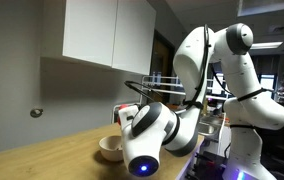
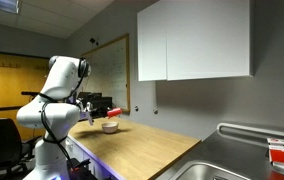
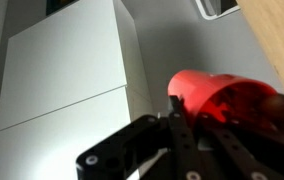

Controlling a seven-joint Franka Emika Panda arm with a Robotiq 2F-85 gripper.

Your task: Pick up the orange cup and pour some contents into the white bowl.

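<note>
My gripper (image 3: 224,128) is shut on the orange cup (image 3: 214,96), which lies tipped on its side between the black fingers, with its open mouth facing the camera. In both exterior views the gripper (image 2: 100,108) holds the cup (image 2: 113,112) in the air just above the white bowl (image 2: 110,127). The bowl (image 1: 111,147) stands on the wooden counter (image 1: 42,155). Most of the cup (image 1: 126,109) shows by the gripper (image 1: 134,115). I cannot see the cup's contents or inside the bowl.
White wall cabinets (image 2: 197,40) hang above the counter (image 2: 152,150) and fill the left of the wrist view (image 3: 72,80). A steel sink (image 2: 232,168) is set into the counter's near end. The robot's base (image 2: 47,150) stands beside the counter's long side.
</note>
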